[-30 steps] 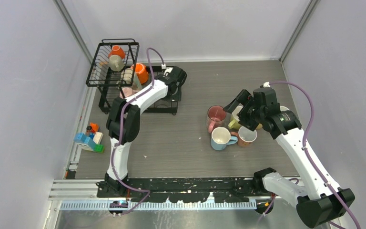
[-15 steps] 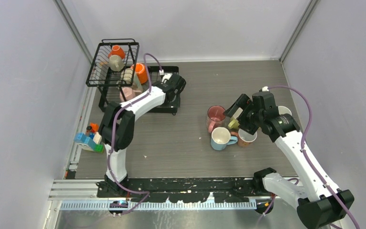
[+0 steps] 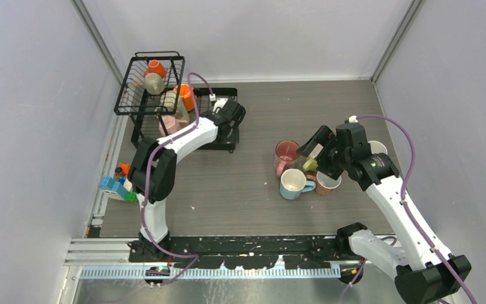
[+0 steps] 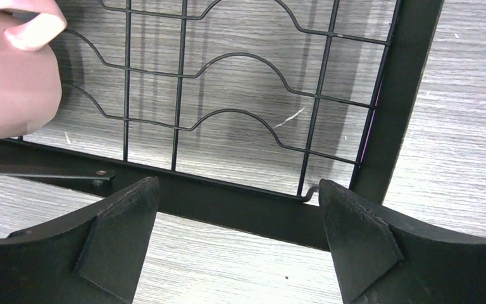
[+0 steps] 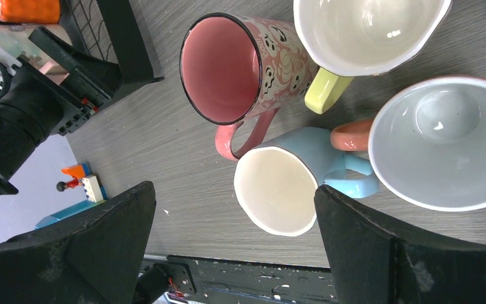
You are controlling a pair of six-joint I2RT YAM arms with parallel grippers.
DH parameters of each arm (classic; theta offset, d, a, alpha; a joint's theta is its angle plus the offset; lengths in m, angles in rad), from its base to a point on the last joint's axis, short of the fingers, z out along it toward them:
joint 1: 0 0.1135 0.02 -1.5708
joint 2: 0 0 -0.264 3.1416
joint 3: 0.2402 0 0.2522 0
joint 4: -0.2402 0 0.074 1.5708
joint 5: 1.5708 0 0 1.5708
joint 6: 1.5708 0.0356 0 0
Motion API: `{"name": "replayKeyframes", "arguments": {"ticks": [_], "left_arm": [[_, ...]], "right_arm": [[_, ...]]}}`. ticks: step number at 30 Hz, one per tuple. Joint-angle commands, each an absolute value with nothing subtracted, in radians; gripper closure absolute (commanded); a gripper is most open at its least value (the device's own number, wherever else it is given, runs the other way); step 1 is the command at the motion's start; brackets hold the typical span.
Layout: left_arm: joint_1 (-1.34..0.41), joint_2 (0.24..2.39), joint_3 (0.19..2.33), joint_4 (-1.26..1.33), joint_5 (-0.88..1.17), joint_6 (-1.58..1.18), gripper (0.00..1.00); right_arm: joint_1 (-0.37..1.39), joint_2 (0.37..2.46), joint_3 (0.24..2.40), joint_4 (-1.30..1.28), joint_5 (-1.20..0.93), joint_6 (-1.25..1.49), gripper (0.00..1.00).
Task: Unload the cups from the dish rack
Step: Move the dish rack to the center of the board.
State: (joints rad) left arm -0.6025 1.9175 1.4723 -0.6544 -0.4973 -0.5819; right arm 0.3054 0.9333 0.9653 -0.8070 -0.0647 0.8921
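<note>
The black wire dish rack stands at the back left. In it are an orange cup, a beige cup, a second orange cup and a pink cup. My left gripper hovers open and empty over the front right corner of the rack's flat tray, with the pink cup off to its left. My right gripper is open above cups standing on the table: a pink mug, a light blue one, a yellow-handled one and an orange-handled one.
A white cup sits partly hidden behind the right arm. Coloured toy blocks lie by the left wall. Grey walls close in left, right and back. A black rail runs along the near edge.
My left gripper has drawn back toward the near side of the rack's tray. My right gripper has lowered slightly over the cups on the table. Both stayed open.
</note>
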Motion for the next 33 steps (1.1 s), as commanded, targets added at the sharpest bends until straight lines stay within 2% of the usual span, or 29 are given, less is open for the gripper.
{"name": "replayKeyframes", "arguments": {"ticks": [1, 11, 33], "left_arm": [[-0.642, 1.991, 1.535, -0.859, -0.338, -0.537, 0.00], [-0.621, 2.088, 1.618, -0.958, -0.196, -0.500, 0.00], [-0.623, 2.012, 1.436, -0.979, -0.114, -0.496, 0.00]], "right_arm": [[0.303, 0.908, 0.963, -0.774, -0.073, 0.890, 0.00], [0.303, 0.912, 0.951, -0.769, -0.072, 0.890, 0.00], [0.304, 0.917, 0.927, -0.749, -0.080, 0.893, 0.00]]}}
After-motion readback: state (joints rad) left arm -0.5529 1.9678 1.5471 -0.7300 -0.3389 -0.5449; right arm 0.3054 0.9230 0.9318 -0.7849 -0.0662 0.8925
